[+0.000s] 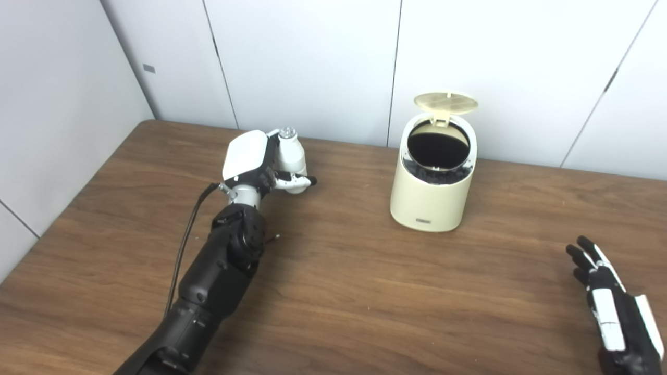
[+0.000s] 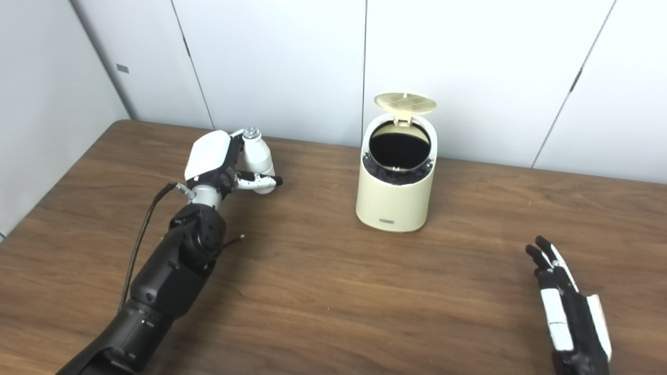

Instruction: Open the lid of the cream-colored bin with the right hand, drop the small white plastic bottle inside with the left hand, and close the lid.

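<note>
Cream bin (image 1: 432, 192) mid-table, lid (image 1: 446, 102) raised; white bottle (image 1: 291, 156) upright, well left.

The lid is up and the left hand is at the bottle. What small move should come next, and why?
Probably lift the bottle and carry it right, toward the bin. The left hand appears closed around it, with the bottle upright near the table. The lid stands open, and the right hand rests apart, open, so nothing blocks the opening.
</note>
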Action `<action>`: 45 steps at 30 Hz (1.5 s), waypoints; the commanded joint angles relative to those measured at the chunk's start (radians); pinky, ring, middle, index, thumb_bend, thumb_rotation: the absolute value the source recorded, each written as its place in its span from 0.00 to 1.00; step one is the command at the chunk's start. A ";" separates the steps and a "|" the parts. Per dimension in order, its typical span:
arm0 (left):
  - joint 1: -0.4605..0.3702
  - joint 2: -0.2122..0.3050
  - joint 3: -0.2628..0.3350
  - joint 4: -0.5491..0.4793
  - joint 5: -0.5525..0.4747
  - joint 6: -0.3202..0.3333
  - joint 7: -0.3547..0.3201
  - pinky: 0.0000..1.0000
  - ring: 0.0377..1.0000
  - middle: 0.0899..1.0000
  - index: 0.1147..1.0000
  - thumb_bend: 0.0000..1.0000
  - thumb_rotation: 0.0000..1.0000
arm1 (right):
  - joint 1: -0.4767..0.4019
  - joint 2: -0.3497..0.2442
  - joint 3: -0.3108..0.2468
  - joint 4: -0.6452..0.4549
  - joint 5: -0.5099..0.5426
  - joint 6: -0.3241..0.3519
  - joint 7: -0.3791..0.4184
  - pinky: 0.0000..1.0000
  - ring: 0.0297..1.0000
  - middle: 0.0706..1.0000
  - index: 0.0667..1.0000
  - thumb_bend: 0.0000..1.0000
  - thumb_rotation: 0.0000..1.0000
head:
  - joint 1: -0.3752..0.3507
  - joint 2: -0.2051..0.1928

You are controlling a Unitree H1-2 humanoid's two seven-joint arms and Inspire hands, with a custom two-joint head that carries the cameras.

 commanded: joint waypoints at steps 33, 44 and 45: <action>-0.061 -0.048 0.111 0.027 -0.145 -0.140 0.128 0.36 0.38 0.42 0.46 0.51 0.00 | -0.016 -0.013 -0.003 0.012 0.001 -0.065 -0.002 0.92 0.93 0.88 0.92 0.70 0.98 | -0.008 0.010; -0.074 -0.061 0.114 0.102 -0.162 -0.218 0.215 0.40 0.39 0.45 0.42 0.50 0.00 | -0.017 -0.017 -0.005 0.014 0.000 -0.077 0.001 0.94 0.93 0.88 0.93 0.66 0.98 | -0.013 0.007; -0.075 -0.061 0.114 0.104 -0.161 -0.221 0.219 0.40 0.39 0.45 0.42 0.50 0.00 | -0.017 -0.018 -0.006 0.016 0.002 -0.079 0.002 0.94 0.93 0.88 0.93 0.66 0.98 | -0.013 0.007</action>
